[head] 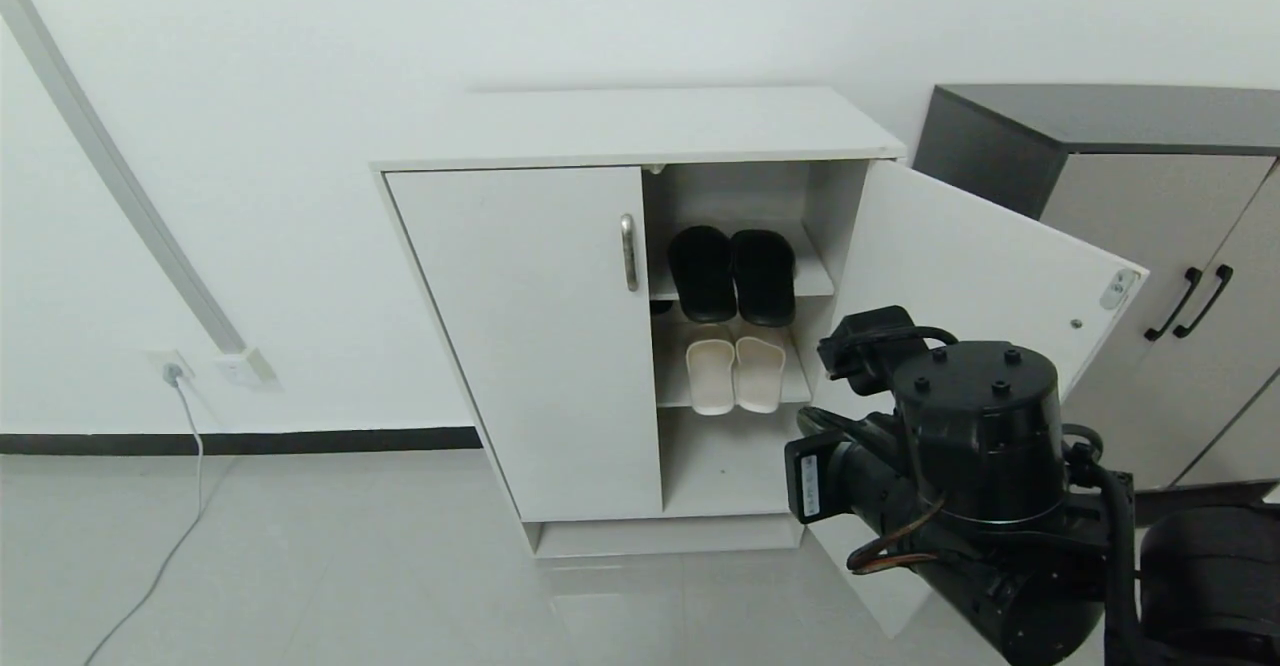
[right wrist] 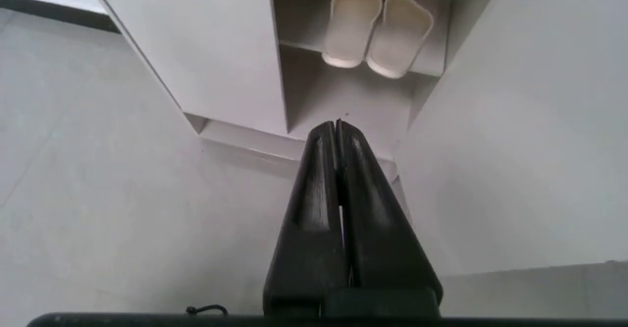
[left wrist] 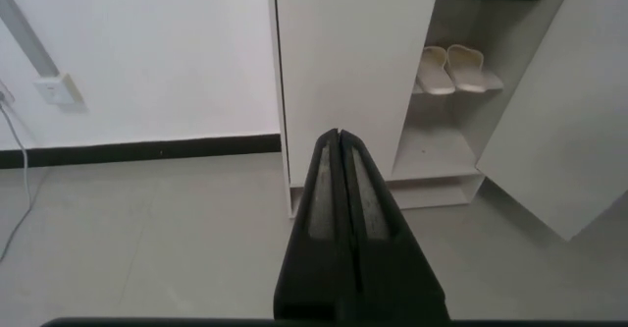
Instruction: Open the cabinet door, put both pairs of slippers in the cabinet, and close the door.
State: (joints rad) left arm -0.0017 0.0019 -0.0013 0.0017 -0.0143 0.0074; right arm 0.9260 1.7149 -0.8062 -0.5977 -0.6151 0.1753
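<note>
Head view: the cabinet [head: 640, 126] keeps its left door [head: 520, 346] closed. Black slippers [head: 732, 274] sit on the upper shelf, white slippers [head: 735, 374] on the one below. The open door [head: 960, 266] stands swung out to the right. It is a stiff, light panel (probably free-swinging), best pushed near its free edge. The left gripper [left wrist: 339, 136] and right gripper [right wrist: 339, 126] are both pressed closed and empty.

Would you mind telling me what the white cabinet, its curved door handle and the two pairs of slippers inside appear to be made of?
The white cabinet looks like matte laminated board: flat, even panels, sharp edges. The curved door handle seems metal, with a silvery sheen. The black slippers and cream slippers are probably moulded foam or rubber: smooth, seamless, matte.
</note>
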